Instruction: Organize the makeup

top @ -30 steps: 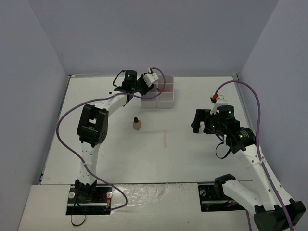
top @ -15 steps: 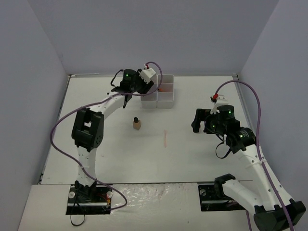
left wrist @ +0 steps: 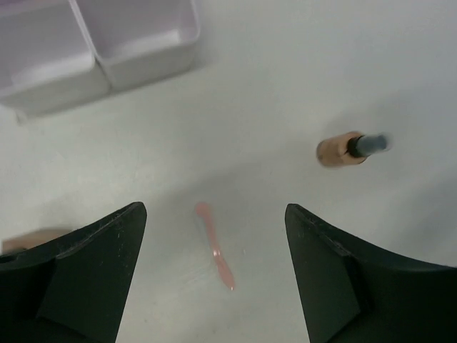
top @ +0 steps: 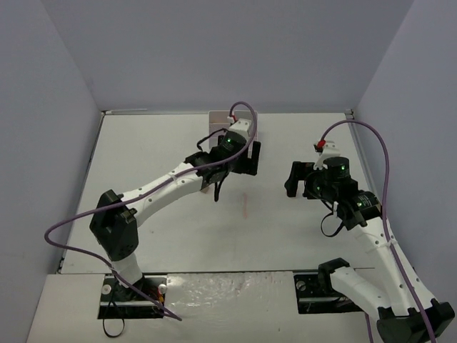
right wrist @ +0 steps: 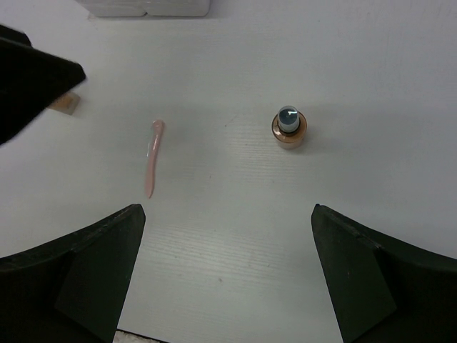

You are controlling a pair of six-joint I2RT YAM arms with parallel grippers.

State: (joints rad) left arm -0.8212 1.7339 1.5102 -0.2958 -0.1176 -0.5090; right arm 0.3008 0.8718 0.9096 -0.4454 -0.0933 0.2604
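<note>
The left pincer point(left wrist: 214, 209) is released, jaws spread wide with nothing between them. In its wrist view the pink stick point(left wrist: 215, 247) shows in the gap, lying flat on the tabletop point(left wrist: 285, 71). The right pincer point(right wrist: 227, 209) is likewise released and grasps nothing, hanging apart from the stick. To one side of the stick, not touching it, a tan bottle point(left wrist: 335, 150) with a dark cap stands upright. On the stick's opposite side a second tan item point(left wrist: 28, 239) peeks out, mostly hidden behind the left pincer's finger point(left wrist: 78, 271). Beyond the stick, well apart from it, sits the white compartment box point(left wrist: 143, 64).
</note>
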